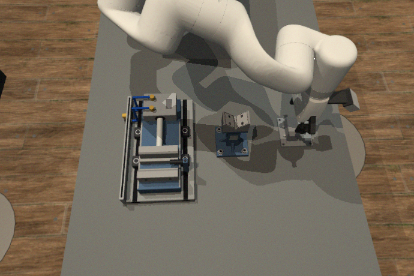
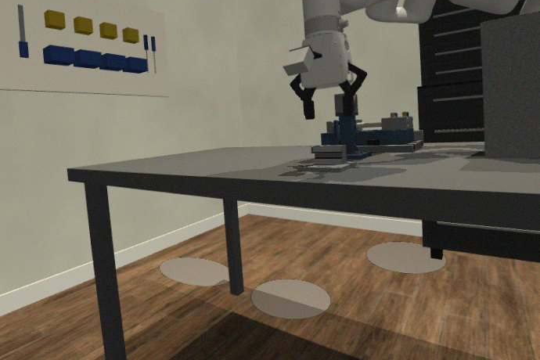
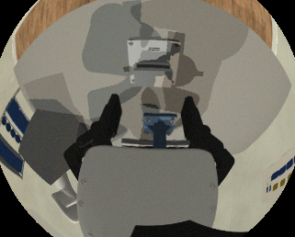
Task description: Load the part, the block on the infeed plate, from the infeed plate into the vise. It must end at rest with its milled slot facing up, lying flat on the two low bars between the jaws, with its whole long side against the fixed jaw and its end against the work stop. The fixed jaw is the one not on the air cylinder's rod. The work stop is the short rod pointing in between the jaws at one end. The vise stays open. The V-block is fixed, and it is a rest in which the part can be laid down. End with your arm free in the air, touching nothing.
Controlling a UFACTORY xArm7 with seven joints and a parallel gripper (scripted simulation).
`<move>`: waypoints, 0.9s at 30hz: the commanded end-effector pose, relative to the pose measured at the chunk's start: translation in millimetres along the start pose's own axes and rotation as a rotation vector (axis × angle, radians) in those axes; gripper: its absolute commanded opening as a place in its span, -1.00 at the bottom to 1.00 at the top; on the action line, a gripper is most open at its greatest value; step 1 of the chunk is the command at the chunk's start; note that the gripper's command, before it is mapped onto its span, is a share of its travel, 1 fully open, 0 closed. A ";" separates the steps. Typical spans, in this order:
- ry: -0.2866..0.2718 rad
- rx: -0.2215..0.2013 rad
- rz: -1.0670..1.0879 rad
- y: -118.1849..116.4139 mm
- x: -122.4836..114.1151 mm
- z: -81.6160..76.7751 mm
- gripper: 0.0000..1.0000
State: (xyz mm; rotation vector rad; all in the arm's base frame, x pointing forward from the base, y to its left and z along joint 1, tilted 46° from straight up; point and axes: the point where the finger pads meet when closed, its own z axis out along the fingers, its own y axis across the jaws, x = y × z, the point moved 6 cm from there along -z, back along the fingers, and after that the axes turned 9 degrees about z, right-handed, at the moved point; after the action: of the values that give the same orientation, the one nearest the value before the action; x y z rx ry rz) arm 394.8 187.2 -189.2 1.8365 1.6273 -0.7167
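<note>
1. Pincer (image 2: 329,101) of mine hangs spread wide and grips nothing; both black fingers stand apart with only air between them.
2. Below me lies the part (image 2: 329,152), a pale grey block resting flat on the infeed plate (image 1: 284,142), which sits on the grey table (image 2: 189,168).
3. From the side, my fingertips are above the block and not touching it; from above, my wrist hides most of the block, so I cannot tell how its slot faces.
4. Through my wrist camera, the plate with the block (image 3: 151,55) appears ahead of my fingers, and the blue stand of the V-block (image 3: 159,124) shows between them.
5. From overhead, the V-block (image 1: 236,119) stands beside my pincer, between me and the vise (image 1: 158,152), which sits well apart at the far side from me.
6. The vise jaws stand apart, with the short dark work stop (image 1: 176,161) pointing in between them.
</note>
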 end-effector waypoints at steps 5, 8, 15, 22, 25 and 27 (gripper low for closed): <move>0.004 -0.002 0.000 0.6 1.1 18.9 0.78; 0.004 -0.002 0.000 0.6 1.1 26.1 0.78; 0.004 -0.002 0.000 0.6 1.2 37.2 0.78; 0.004 -0.002 0.000 0.7 1.3 50.7 0.78; 0.004 -0.002 0.000 0.7 1.3 55.5 0.78; 0.004 -0.002 0.000 0.7 1.3 57.0 0.78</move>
State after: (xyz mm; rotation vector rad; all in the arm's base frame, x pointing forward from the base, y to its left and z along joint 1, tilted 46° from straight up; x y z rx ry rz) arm 393.7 146.8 -227.6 1.8360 1.6267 -0.7182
